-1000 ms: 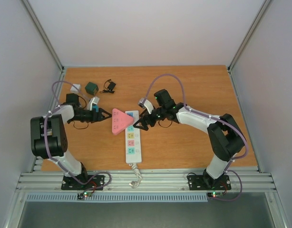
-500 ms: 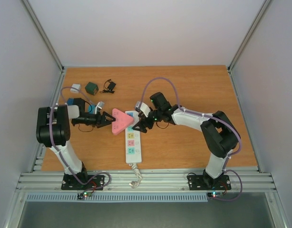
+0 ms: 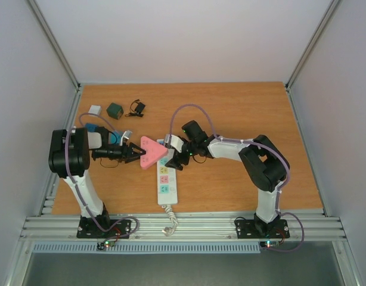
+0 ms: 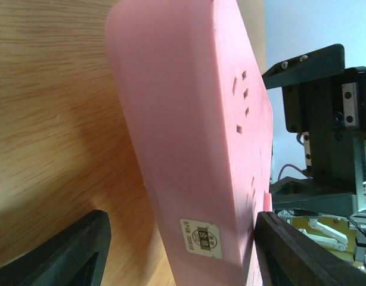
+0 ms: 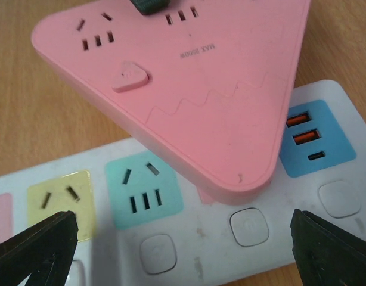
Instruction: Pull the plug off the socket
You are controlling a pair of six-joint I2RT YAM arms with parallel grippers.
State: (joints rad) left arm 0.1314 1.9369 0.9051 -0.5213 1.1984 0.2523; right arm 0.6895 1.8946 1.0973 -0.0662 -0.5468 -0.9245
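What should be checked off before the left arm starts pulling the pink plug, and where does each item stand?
1. Seating: the pink plug sits plugged on the socket: ok.
2. Reach: the left gripper straddles the plug's left side: ok.
3. Grip: the left fingers shut on the plug: not ok, they are open and a gap shows beside one.
4. Brace position: the right gripper is over the socket, with the right fingers spread along its length: ok.
5. Hold-down: right fingers pressing on the socket: cannot tell.
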